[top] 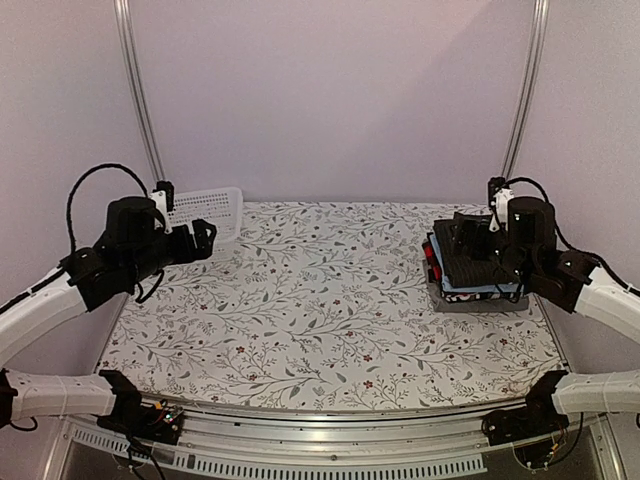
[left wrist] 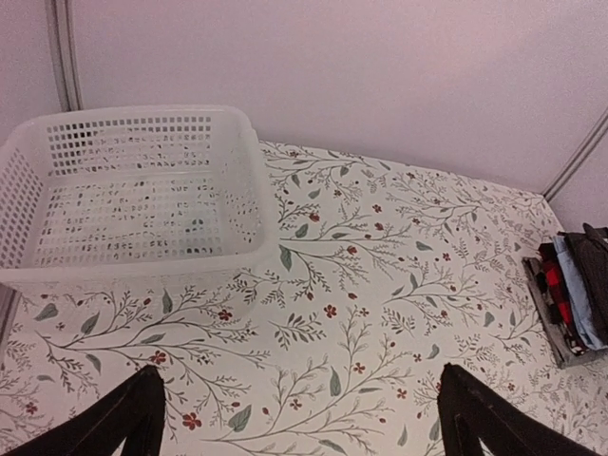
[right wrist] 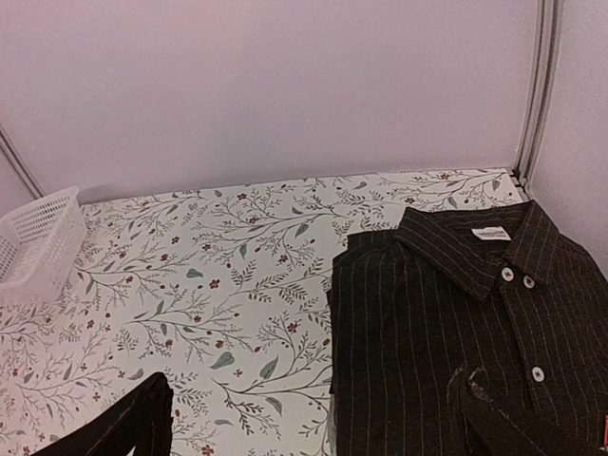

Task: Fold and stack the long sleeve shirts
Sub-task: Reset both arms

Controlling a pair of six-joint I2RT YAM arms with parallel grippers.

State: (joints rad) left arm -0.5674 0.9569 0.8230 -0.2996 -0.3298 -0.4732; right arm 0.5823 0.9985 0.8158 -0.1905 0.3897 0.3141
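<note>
As the overhead camera sees it, counter: a floral-printed surface [top: 330,320] with pale walls behind it.
Overhead, basket: a white plastic mesh basket [top: 205,208] sits at the far left corner, partly behind the left arm [top: 120,250].
Overhead, stack: a folded pile lies at the far right of the counter. The black pinstriped button-up shirt [top: 468,262] is on top. The light blue shirt [top: 485,289] shows as a thin edge beneath it. A red patterned cloth [top: 430,262] peeks out at the left side, and a grey layer [top: 480,303] lies at the bottom.
Overhead, right arm: the right arm [top: 535,245] hangs over the pile and hides part of it.
Left wrist, left jaws: spread wide over bare counter, with a dark finger [left wrist: 123,418] in each lower corner of the view.
Left wrist, basket: upright, close to the back wall.
Left wrist, stack: at the right edge, well apart from the left jaws; the light blue layer lies between black and red.
Right wrist, right jaws: spread wide. One finger [right wrist: 123,427] is over the counter. The other is well above the black shirt and hard to tell from the dark cloth.
Right wrist, shirt: folded front-up with the collar toward the back wall, showing a white neck label [right wrist: 492,233] and small white buttons [right wrist: 507,274].
</note>
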